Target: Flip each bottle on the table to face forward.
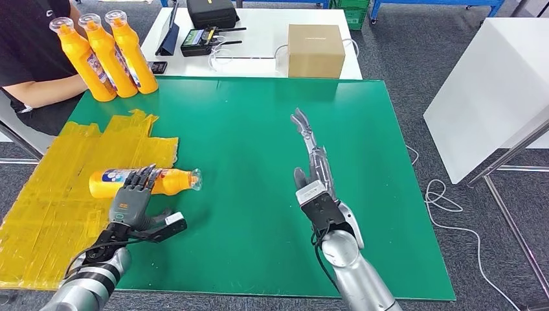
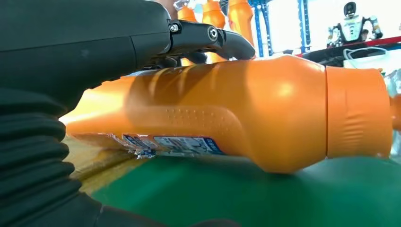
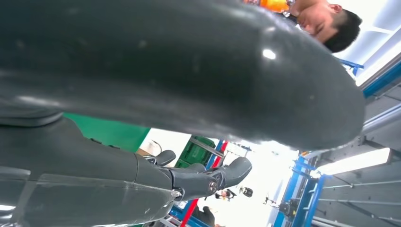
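Note:
An orange bottle lies on its side at the left of the green mat, its cap pointing right. My left hand reaches over it from the near side. Its fingers lie across the top of the bottle, and the thumb stands off on the near side, away from the bottle. The bottle's label faces down toward the mat in the left wrist view. Three more orange bottles stand upright at the back left corner. My right hand lies stretched out and open over the mat's middle right, holding nothing; its fingers are straight.
Yellow tape strips cover the table's left part beside the lying bottle. A person in black sits at the back left behind the upright bottles. A cardboard box and black devices rest on the white table behind the mat.

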